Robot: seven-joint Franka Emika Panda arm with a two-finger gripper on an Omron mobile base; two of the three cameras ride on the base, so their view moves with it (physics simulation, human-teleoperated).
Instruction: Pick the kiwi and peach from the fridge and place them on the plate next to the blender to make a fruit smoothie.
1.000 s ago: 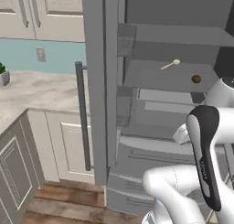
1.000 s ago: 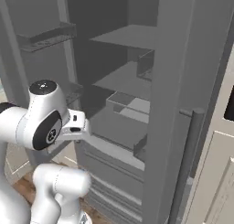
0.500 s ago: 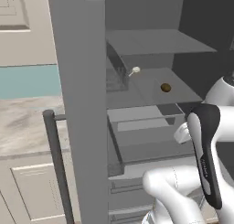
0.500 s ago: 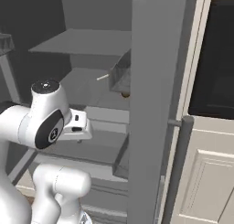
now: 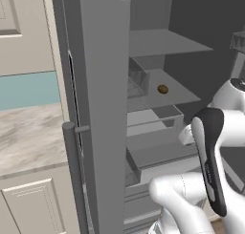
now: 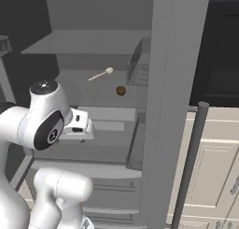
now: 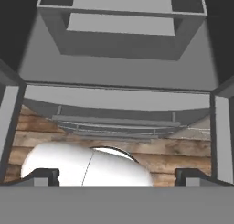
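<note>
The fridge (image 5: 165, 43) stands open, its dark grey door (image 5: 103, 109) swung out in front of the cameras. The kiwi (image 5: 162, 89), a small dark brown oval, lies on the middle shelf, seen too from the right (image 6: 121, 90). My gripper (image 6: 77, 128) hangs in front of the lower shelves, below and short of the kiwi, pointing down. In the hand view the gripper (image 7: 116, 177) is open, its fingertips (image 7: 42, 175) wide apart with nothing between them, over grey drawers and the floor. The peach, the plate and the blender are out of view.
A pale spoon-like utensil (image 6: 100, 75) lies on the kiwi's shelf. A grey bin (image 5: 153, 116) juts out one level down. The door's bar handle (image 6: 191, 167) stands close on the right. A marble counter (image 5: 28, 137), cream cabinets (image 6: 219, 172) and a black panel (image 6: 224, 60) flank the fridge.
The whole picture has shifted: the base has driven and the cameras have swung round the fridge, so the door edge now fills the foreground. The gripper stays open.
</note>
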